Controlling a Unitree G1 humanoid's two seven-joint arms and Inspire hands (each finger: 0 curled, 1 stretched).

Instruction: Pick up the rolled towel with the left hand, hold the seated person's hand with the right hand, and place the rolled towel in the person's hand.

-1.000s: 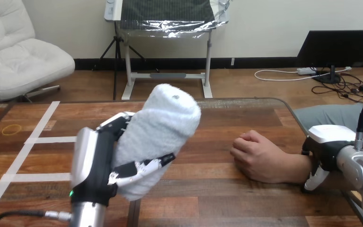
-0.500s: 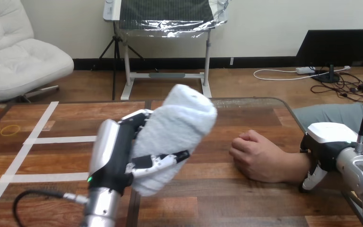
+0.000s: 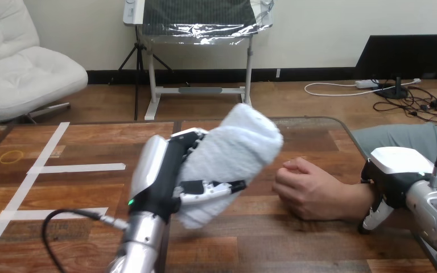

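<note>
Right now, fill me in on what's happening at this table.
The robot's left hand grips a rolled towel, held tilted above the wooden table, short of the person's hand. That hand rests loosely closed on the table at the view's right. The robot's right hand lies over the person's wrist, gripping it. The towel is not yet handed over.

Rolled towel (image 3: 233, 153): white, tilted, was clasped in the left hand (image 3: 165, 182) above the table (image 3: 296, 239). Person's hand (image 3: 307, 187): rested fisted on the table, just right of that hand. Right hand (image 3: 395, 170): curled round the person's wrist (image 3: 355, 202).
</note>
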